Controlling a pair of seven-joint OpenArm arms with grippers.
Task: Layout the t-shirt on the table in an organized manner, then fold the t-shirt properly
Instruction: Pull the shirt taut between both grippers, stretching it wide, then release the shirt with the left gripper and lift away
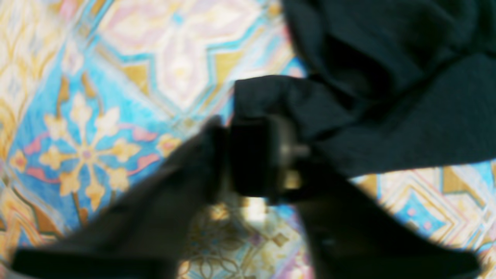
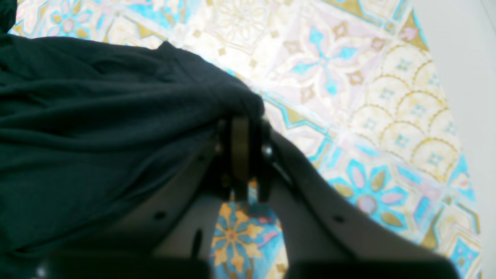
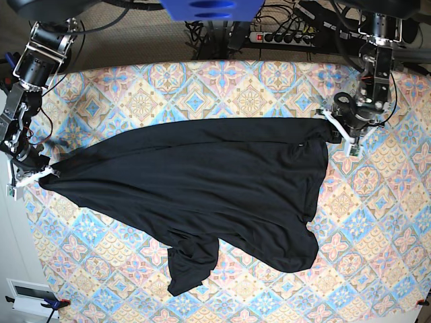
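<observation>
Black t-shirt point(image 3: 202, 188) stretched across table point(image 3: 377, 222), right fingers pinching its edge, left fingers closing on its corner

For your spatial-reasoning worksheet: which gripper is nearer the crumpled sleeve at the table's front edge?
Right. The right gripper pinches the t-shirt up-left of the sleeve; the left gripper is farther, up-right.

Beyond the tabletop's far edge, at twelve o'clock in the base view, a strip of tan-brown floor point(image 3: 145, 37) shows. A tangle of black cables point(image 3: 215, 33) lies on it, and toward one o'clock a long black multi-socket power strip point(image 3: 286, 38) rests among them. Along the nine o'clock side runs a pale grey-white surface point(image 3: 12, 242). Light is bright and even.
</observation>
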